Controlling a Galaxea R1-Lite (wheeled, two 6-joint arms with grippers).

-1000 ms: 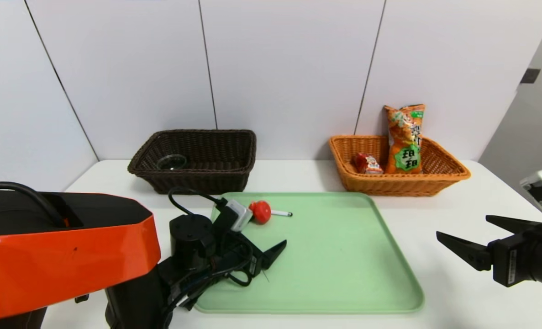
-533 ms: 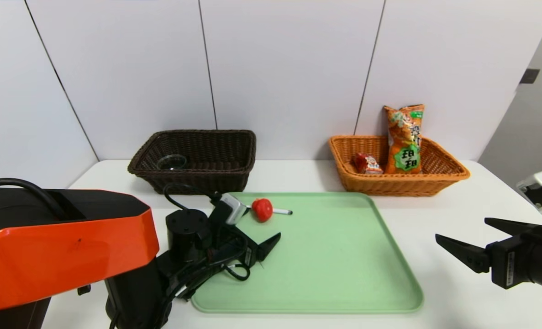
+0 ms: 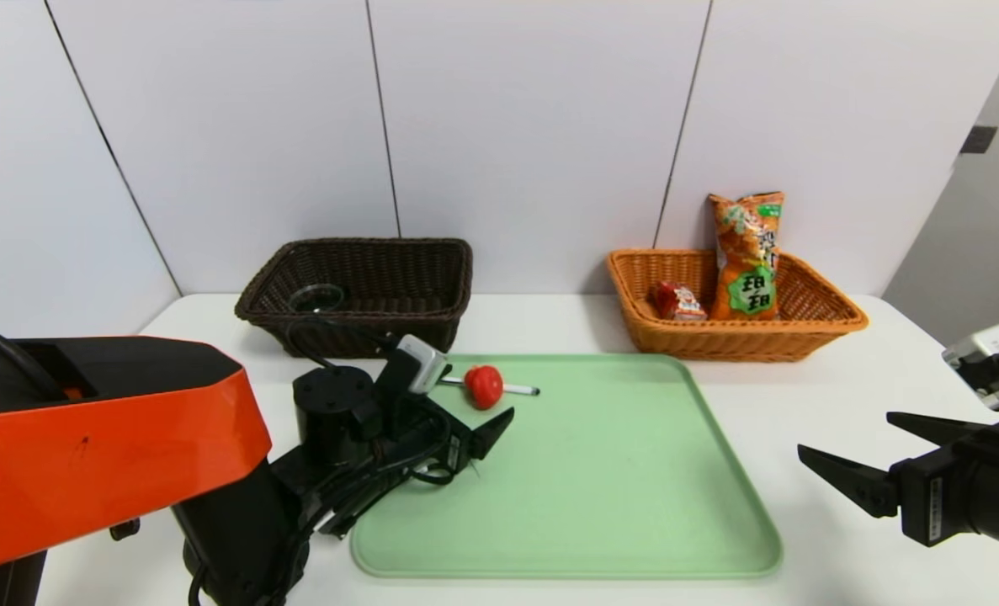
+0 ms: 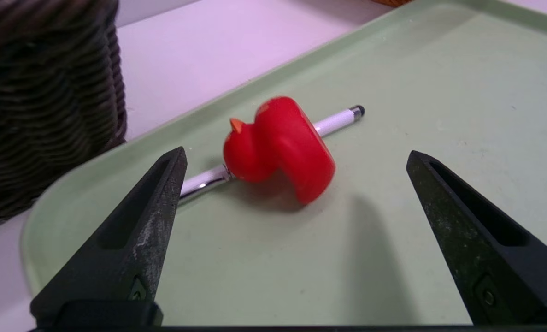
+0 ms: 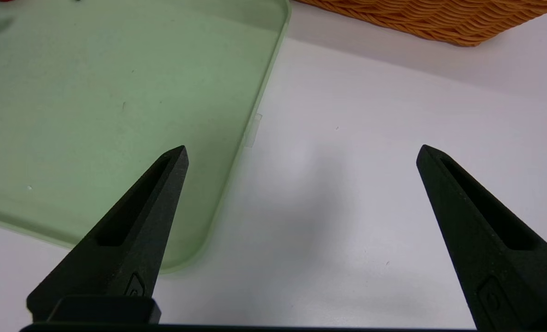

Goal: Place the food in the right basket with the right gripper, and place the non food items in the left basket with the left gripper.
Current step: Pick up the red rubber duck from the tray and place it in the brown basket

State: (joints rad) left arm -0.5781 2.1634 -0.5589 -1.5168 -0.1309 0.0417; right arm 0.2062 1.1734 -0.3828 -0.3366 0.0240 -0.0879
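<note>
The left gripper (image 4: 294,157) – a black two-fingered claw on an orange-shelled arm – reaches level over the left side of the flat pale green plastic tray (image 3: 634,471), jaws spread wide and empty, just short of the small red rubber duck (image 3: 483,386) lying across the thin white pen (image 3: 516,390). The dark brown woven basket (image 3: 381,290) behind holds the clear glass cup (image 3: 317,297). The right gripper (image 3: 844,450) hangs wide open over bare white table (image 3: 836,379) beside the tray's right edge – the orange wicker basket (image 3: 802,324) holds the orange snack bag (image 3: 747,252) and red drink carton (image 3: 676,300)
</note>
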